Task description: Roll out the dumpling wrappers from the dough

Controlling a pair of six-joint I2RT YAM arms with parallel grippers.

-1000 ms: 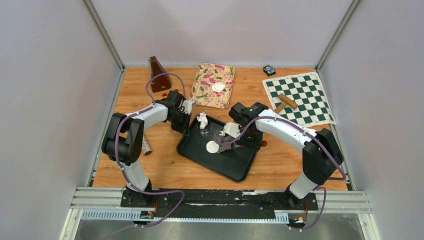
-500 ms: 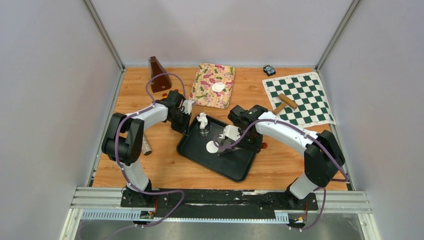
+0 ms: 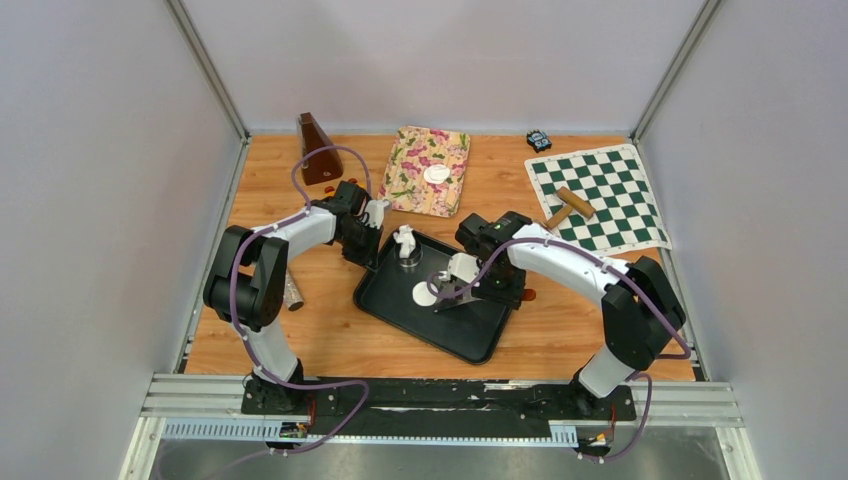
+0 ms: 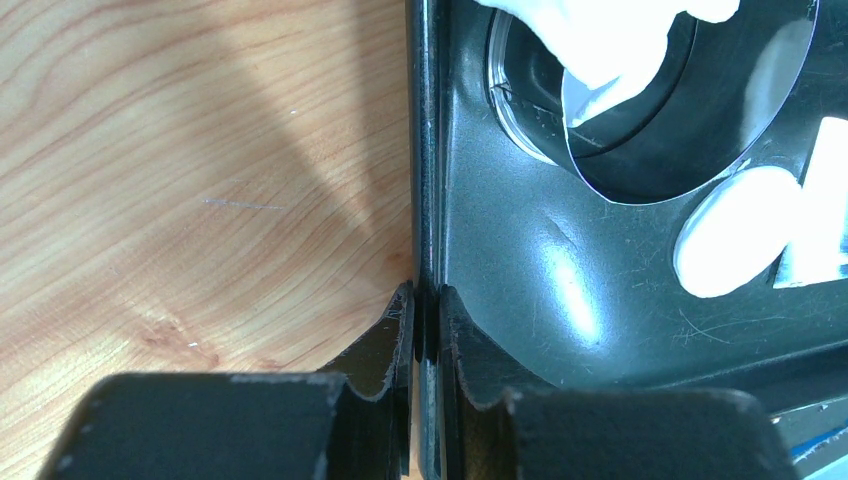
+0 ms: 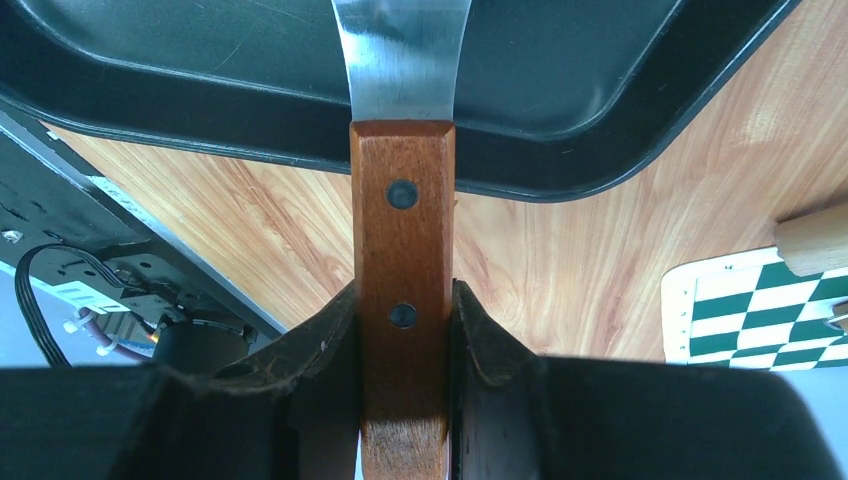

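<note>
The left fingers (image 4: 380,345) are clamped on the raised rim of a black tray (image 4: 520,260), one on the outside over the wooden surface (image 4: 200,150) and one inside the tray. Just past them in the tray stands a metal ring cutter (image 4: 520,120) with an irregular lump of white dough (image 4: 610,40) sitting in it. Nearer the tray's middle lies a dumpling wrapper (image 4: 735,230), a flat round white disc apart from the ring.

The right fingers (image 5: 320,340) are closed tight on the riveted wooden handle of a spatula (image 5: 403,200). Its metal blade reaches over the tray's rim and into the tray. From above, the blade tip seems to meet the edge of the dumpling wrapper (image 3: 424,293), though that view is too small to be sure of contact.

Behind the tray, a floral cloth (image 3: 420,185) carries a second dumpling wrapper (image 3: 436,174). To its left stands a brown metronome (image 3: 318,150). At the right rear a green-and-white chessboard mat (image 3: 610,180) lies flat with a wooden mallet on it. A small dark object (image 3: 539,139) sits just beyond the mat's far edge. The tray lies at an angle between the two arms, well apart from the mat.
</note>
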